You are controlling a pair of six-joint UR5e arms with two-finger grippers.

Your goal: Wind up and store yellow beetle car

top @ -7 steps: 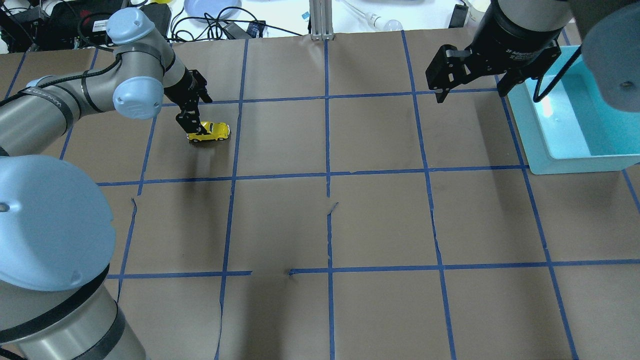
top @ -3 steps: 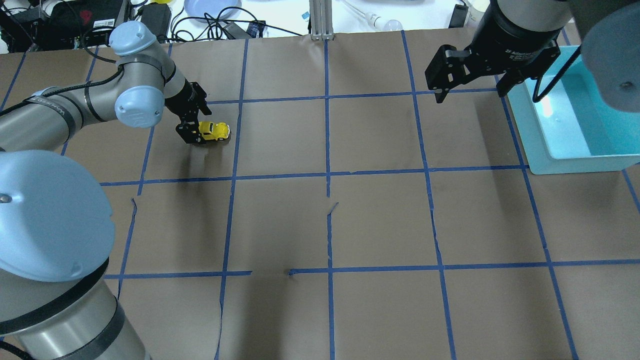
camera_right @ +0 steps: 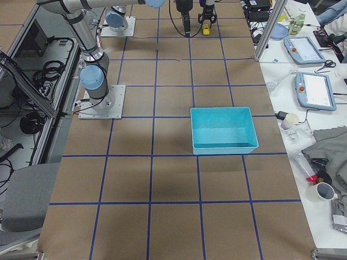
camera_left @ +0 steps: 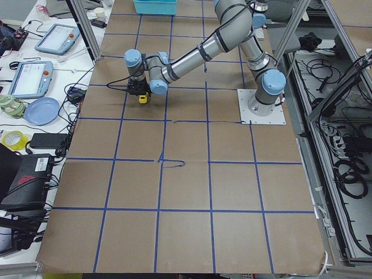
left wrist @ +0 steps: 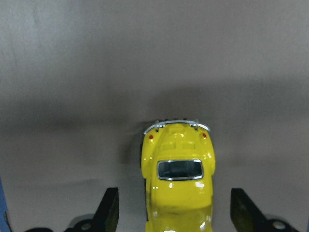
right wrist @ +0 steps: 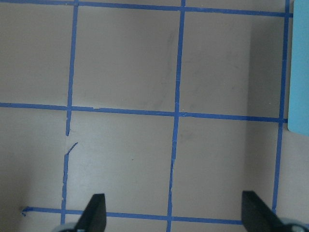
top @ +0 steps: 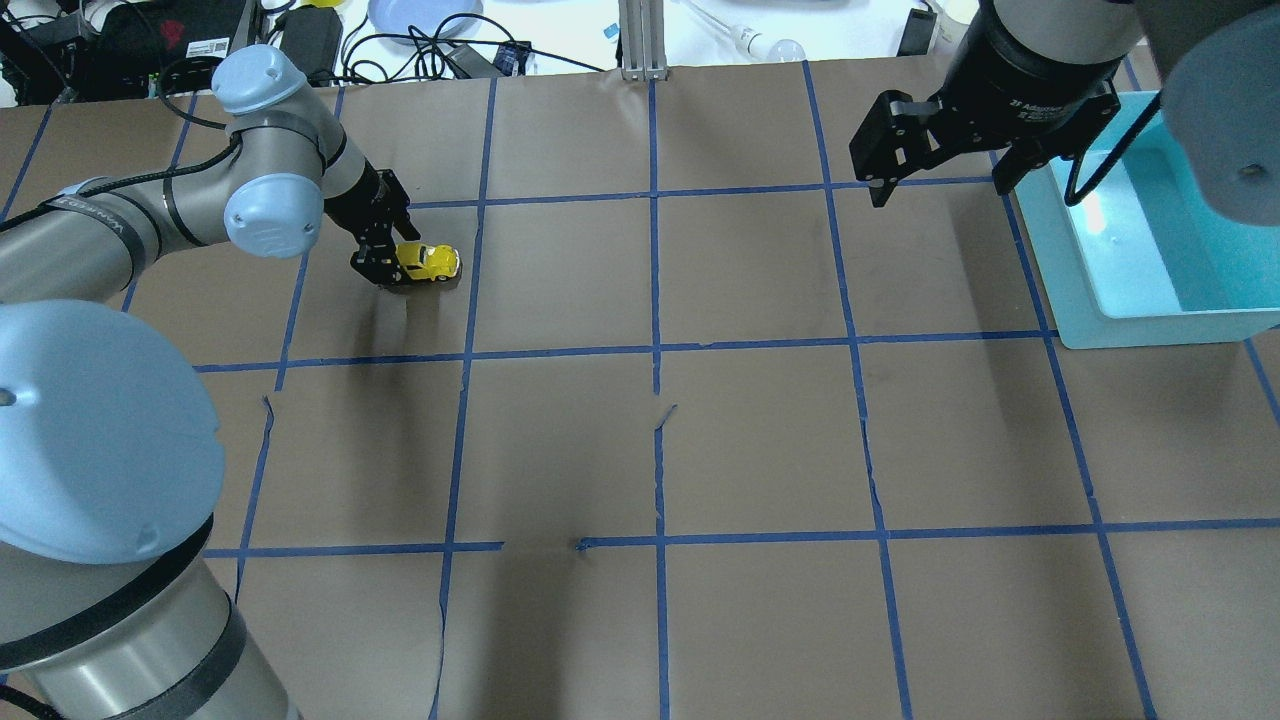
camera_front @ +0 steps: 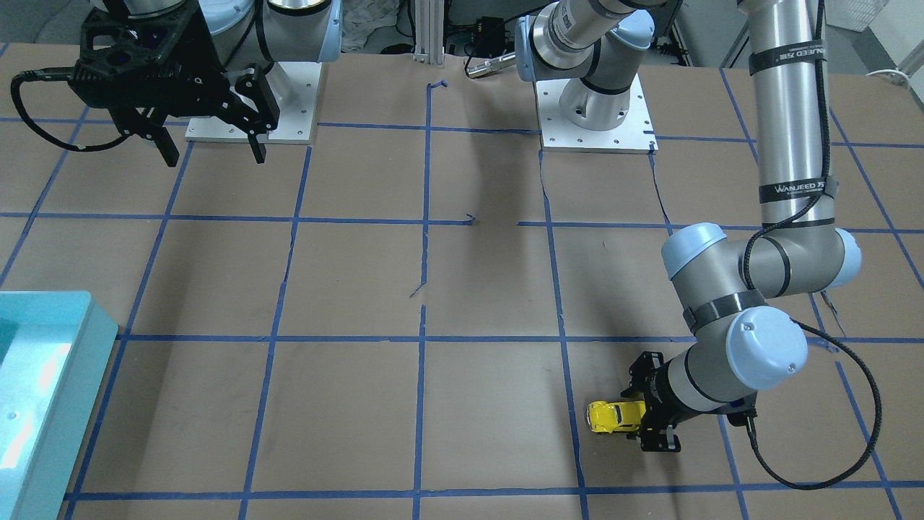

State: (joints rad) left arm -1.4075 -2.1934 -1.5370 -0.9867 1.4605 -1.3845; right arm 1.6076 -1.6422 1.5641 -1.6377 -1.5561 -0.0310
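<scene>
The yellow beetle car (top: 432,262) stands on its wheels on the brown paper at the far left of the table. My left gripper (top: 386,262) is low at the table, open, with one end of the car between its fingers. In the left wrist view the car (left wrist: 178,169) sits between the two fingertips (left wrist: 109,209) with a gap on each side. It also shows in the front-facing view (camera_front: 613,417) next to the left gripper (camera_front: 652,419). My right gripper (top: 940,180) hangs open and empty above the table, beside the teal bin.
A teal open bin (top: 1075,290) stands at the far right of the table; it also shows in the front-facing view (camera_front: 68,383). Cables, a blue plate and devices lie beyond the table's far edge. Blue tape lines grid the brown paper.
My left gripper has come down from above the car to table level, so its fingers now straddle the car's end. The car and the right arm have not moved.
</scene>
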